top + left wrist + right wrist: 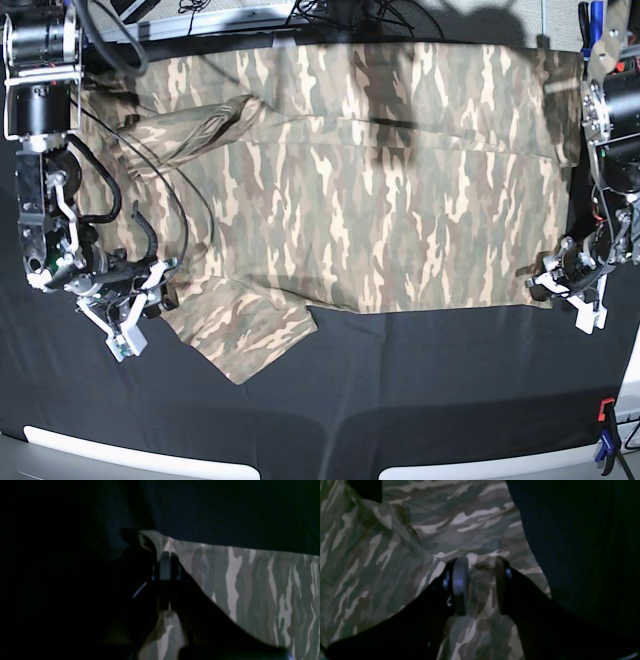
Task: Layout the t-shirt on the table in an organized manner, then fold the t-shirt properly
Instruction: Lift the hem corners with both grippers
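The camouflage t-shirt lies spread across the black table, its hem toward the view's right. One sleeve sticks out toward the front; the other is folded over at the back left. My left gripper is shut on the shirt's near hem corner; the wrist view shows the pads pinching the curled edge of the shirt. My right gripper is open by the front sleeve, its pads well above the shirt's fabric.
White rim strips run along the front table edge. A red-and-blue clamp sits at the front right corner. Cables lie behind the shirt at the back edge. Bare black cloth lies beside the right gripper.
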Robot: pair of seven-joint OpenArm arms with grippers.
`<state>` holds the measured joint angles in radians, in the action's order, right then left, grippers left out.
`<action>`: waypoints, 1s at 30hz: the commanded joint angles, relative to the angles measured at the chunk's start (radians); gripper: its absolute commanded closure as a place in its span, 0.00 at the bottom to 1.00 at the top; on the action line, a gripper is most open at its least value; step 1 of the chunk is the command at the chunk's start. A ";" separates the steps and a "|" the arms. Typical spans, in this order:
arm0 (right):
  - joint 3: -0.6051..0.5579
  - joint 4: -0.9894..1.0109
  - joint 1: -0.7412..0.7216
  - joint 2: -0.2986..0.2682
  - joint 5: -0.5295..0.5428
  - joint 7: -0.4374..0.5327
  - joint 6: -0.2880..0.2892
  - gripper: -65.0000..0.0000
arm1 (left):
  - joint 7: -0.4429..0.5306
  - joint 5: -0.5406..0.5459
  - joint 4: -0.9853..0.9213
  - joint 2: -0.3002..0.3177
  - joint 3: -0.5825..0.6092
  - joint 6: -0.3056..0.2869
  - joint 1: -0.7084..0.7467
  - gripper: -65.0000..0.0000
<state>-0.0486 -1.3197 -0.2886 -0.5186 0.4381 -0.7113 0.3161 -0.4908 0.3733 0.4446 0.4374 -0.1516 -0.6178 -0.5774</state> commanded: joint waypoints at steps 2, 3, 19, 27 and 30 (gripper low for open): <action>0.009 0.064 -0.088 0.003 0.008 0.020 0.015 0.72 | -0.007 -0.005 0.006 0.009 -0.001 -0.004 -0.021 1.00; 0.009 0.114 -0.126 0.011 0.008 0.018 0.034 0.72 | -0.006 -0.005 0.006 0.009 -0.001 -0.004 -0.021 1.00; -0.136 1.033 -0.669 0.109 -0.204 0.033 0.137 0.62 | -0.010 -0.005 0.006 0.009 -0.001 0.003 -0.002 1.00; -0.136 1.075 -0.647 0.098 -0.315 0.073 0.132 0.62 | -0.010 -0.002 0.006 0.009 -0.001 0.003 -0.002 1.00; -0.136 1.075 -0.647 0.078 -0.306 0.086 0.133 0.62 | -0.010 -0.002 0.006 0.009 -0.001 0.003 -0.002 1.00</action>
<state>-0.1848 -0.2298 -0.8951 -0.4221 0.1257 -0.6373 0.4488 -0.4747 0.3843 0.4446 0.4358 -0.1516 -0.6140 -0.5652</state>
